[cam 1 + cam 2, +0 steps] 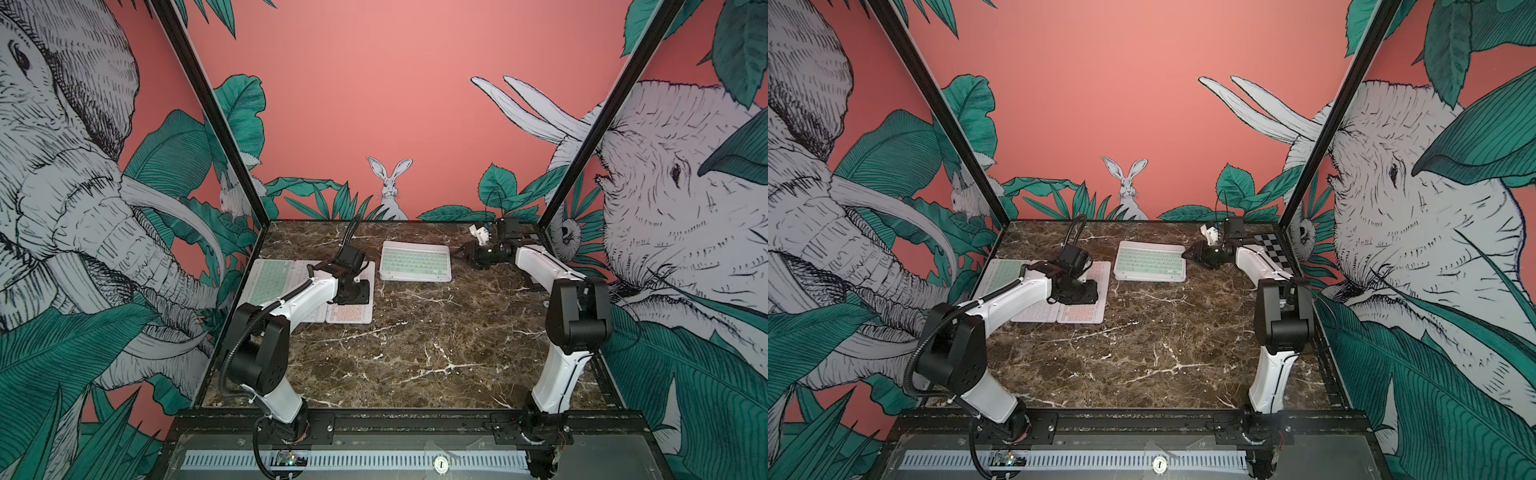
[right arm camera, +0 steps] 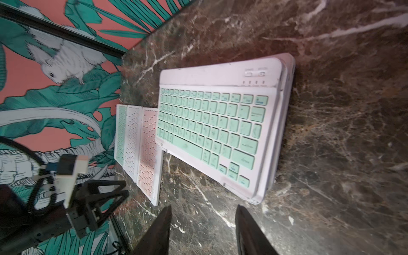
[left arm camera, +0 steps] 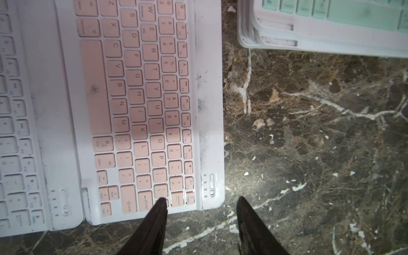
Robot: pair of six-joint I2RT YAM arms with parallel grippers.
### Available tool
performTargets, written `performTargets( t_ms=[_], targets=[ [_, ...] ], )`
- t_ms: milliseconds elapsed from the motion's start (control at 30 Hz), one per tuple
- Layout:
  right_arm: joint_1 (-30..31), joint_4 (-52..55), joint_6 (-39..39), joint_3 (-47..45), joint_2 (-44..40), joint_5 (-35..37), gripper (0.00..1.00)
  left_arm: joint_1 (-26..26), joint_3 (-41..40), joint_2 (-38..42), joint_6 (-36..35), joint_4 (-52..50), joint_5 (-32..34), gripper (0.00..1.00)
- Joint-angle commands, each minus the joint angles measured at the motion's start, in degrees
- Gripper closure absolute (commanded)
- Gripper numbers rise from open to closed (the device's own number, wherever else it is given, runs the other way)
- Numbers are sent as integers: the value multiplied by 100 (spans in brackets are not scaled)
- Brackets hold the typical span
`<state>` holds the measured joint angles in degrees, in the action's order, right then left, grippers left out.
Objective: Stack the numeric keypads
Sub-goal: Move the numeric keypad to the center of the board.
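A dark brown marble tabletop [image 1: 415,357] veined with white is sitting inside a black-framed booth [image 1: 210,104] with painted jungle walls. Toward the back centre a stack of compact keyboards [image 1: 415,261] is lying flat, mint keys on top, its thin white rounded frames stepping slightly out of line at one corner. Near the left wall three more are lying side by side: a mint keyboard [image 1: 268,282], a white keyboard [image 3: 19,132] and a pink keyboard [image 3: 136,99], their white frames smudged with grey. A strip of bare marble is separating the pink one from the stack. The left gripper [image 3: 201,199] is pointing down at the pink keyboard's outer corner, its black tapered fingers standing apart, one tip over the keys, the other over marble, holding nothing. The right gripper [image 2: 204,207] is hovering near the stack's right edge, fingers parted, gripping nothing. A broad stretch of marble is lying open between the two arms at the front
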<state>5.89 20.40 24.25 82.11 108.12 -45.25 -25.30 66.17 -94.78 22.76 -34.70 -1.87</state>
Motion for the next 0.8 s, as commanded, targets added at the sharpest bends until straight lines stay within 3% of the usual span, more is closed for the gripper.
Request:
performTargets(
  t_ms=[0, 400, 767],
  targets=[
    [144, -626, 360, -305, -251, -62, 52, 31, 1, -301, -211, 276, -63, 47],
    [395, -625, 383, -591, -454, -131, 51, -9, -283, -820, -344, 720, -238, 47],
    [481, -797, 500, -632, -448, -173, 51, -779, -478, -878, -194, 436, -210, 47]
  ],
)
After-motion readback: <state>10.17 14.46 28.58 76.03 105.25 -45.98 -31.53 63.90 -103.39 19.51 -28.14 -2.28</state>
